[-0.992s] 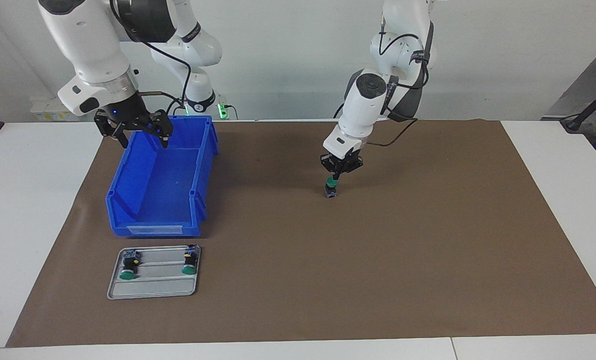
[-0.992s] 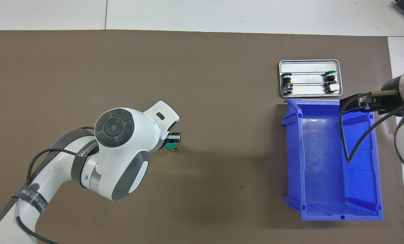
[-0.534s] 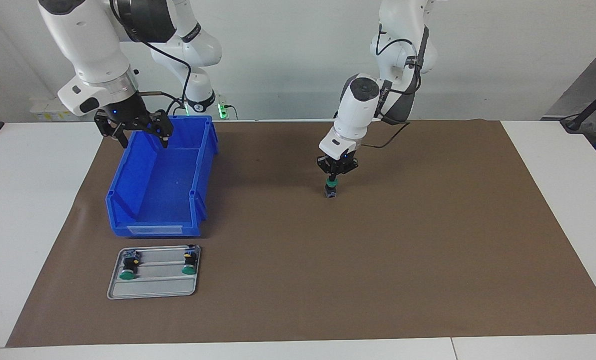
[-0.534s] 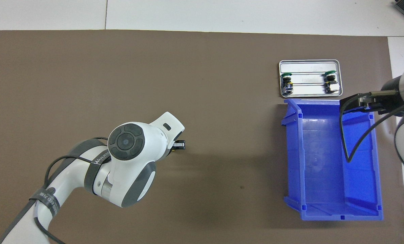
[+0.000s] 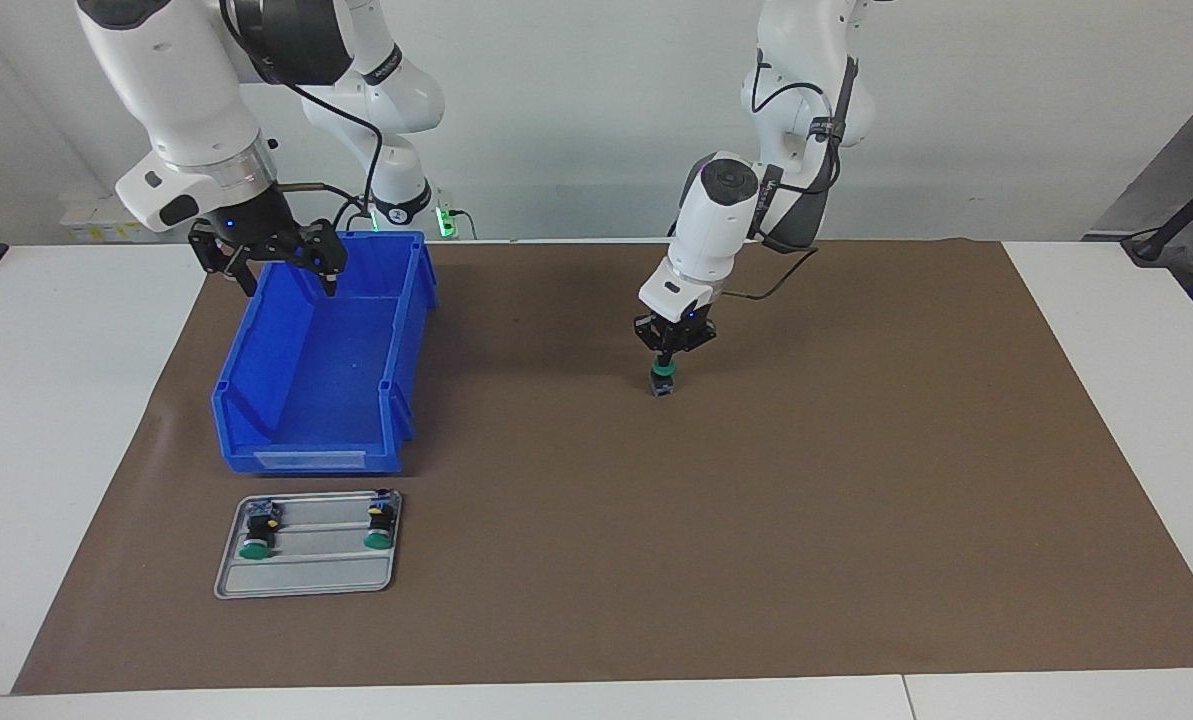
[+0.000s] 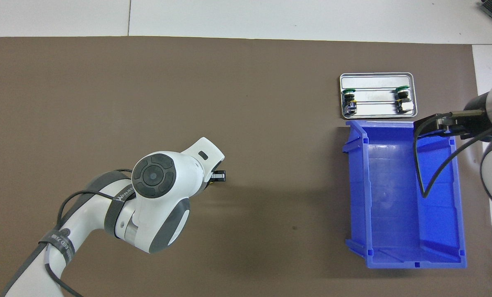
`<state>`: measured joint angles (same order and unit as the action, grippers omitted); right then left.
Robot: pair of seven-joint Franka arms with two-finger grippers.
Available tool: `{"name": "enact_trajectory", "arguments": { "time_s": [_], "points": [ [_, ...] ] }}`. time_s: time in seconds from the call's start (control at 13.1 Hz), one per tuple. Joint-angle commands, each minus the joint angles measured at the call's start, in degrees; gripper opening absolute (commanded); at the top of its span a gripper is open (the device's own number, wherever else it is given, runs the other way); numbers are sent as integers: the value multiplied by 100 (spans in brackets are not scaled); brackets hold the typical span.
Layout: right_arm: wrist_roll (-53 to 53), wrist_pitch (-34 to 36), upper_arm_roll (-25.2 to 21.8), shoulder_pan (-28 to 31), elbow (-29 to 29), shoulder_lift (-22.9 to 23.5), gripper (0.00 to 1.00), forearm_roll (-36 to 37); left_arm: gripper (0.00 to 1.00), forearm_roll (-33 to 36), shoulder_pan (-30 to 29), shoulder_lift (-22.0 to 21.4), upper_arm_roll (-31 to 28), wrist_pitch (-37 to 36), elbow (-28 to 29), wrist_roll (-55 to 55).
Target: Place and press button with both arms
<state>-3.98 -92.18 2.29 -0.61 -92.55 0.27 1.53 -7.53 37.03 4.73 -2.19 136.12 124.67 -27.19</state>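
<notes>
Standing upright mid-mat, the button (image 5: 663, 380) looked light, rigid, easily tipped; best gripped at its black body. Left gripper (image 5: 668, 352) sat closed on its green cap. Right gripper (image 5: 278, 270) hung spread over the bin (image 5: 306, 440), waiting.

- Three green-capped buttons: one button (image 5: 663, 380) standing on the brown mat (image 5: 756, 520), two (image 5: 254, 530) (image 5: 380, 522) on the tray (image 5: 301, 580).
- One blue bin (image 5: 256, 400).
- Two arms (image 5: 186, 110) (image 5: 726, 210).
</notes>
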Motion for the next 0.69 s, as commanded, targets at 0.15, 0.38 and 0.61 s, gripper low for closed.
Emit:
{"name": "enact_trajectory", "arguments": {
  "time_s": [0.15,0.38,0.61],
  "points": [
    [152,69,17,0,17,-9,100,-101,0,146,59,160,-89,302,129,-41],
    [152,25,17,0,35,-1,100,-101,0,217,-11,108,-123,-547,-546,3],
    [90,-28,17,-114,35,-1,100,-101,0,217,-344,81,-159,-1568,-1417,291]
  ]
}}
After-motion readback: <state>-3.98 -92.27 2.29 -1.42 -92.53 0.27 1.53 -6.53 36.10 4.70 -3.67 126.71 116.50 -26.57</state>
